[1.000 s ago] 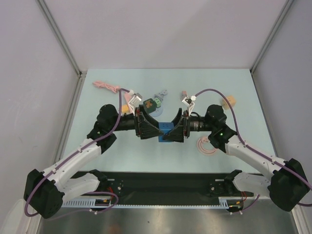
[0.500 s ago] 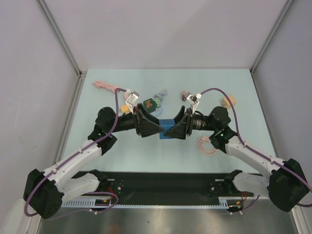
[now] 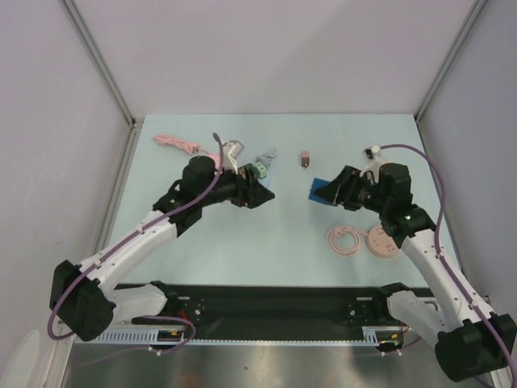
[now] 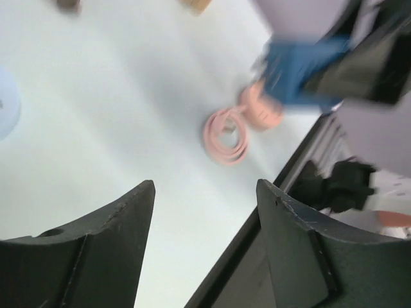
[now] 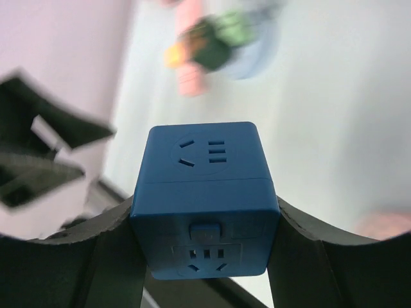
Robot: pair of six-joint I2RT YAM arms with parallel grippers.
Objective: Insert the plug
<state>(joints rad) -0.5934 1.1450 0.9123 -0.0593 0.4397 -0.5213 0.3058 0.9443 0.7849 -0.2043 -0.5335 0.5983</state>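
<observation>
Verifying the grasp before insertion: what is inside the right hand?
The right hand clamps a blue plastic cube-shaped power socket between its fingers. The two outlet faces that show hold no plug. The faces pressed against the fingers are covered.

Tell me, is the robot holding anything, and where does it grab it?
The right gripper holds the blue socket cube by its two opposite side faces. The left gripper is open and holds nothing.
</observation>
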